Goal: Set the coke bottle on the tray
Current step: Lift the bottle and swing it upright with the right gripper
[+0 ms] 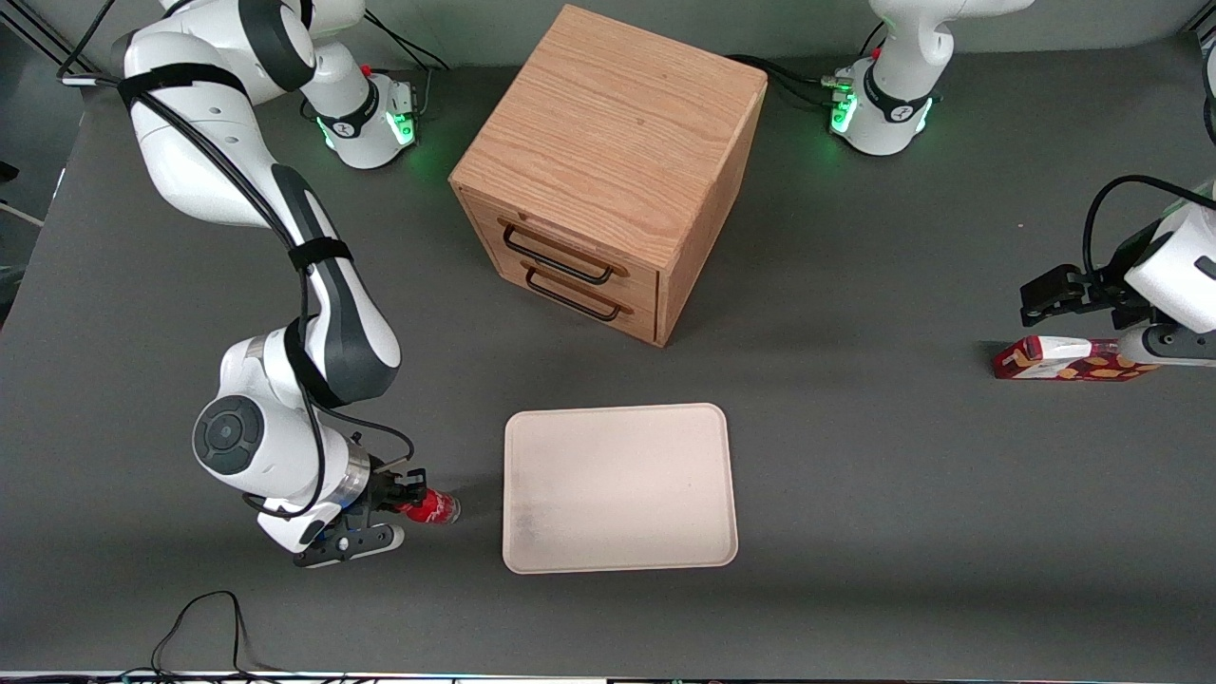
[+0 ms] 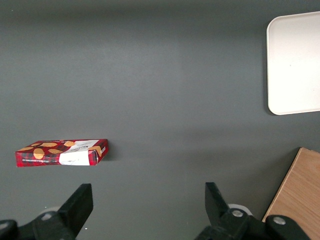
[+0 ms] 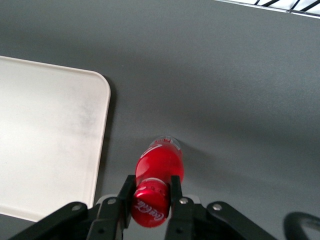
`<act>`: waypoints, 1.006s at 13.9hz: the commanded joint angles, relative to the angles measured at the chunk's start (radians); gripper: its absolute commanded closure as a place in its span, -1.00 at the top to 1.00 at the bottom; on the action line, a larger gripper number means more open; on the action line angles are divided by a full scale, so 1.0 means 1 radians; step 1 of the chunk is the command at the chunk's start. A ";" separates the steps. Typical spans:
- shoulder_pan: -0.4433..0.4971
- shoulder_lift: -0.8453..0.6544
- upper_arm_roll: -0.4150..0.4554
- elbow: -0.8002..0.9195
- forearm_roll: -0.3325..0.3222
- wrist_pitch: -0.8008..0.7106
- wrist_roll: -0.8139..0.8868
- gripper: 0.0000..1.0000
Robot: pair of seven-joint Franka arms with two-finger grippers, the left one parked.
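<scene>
Right wrist view: the coke bottle is seen pinched at its cap end by the gripper; its long axis points away from the fingers, with the tray lying just beside it.

A glossy red coke bottle of smooth plastic sits between the matt black fingers of the gripper. The tray looks matt cream, possibly plastic (faintly smudged). The cabinet is grained wood; the table matt grey.

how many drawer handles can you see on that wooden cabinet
2: an upper handle and a lower handle, both on the cabinet front. The gripper, by the tray, grips the coke bottle.
</scene>
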 commanded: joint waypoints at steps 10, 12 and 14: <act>0.007 -0.060 -0.013 0.230 -0.009 -0.399 0.046 -1.00; 0.004 -0.123 -0.013 0.233 -0.009 -0.457 0.044 -1.00; -0.007 -0.183 -0.013 0.235 -0.009 -0.483 0.043 -1.00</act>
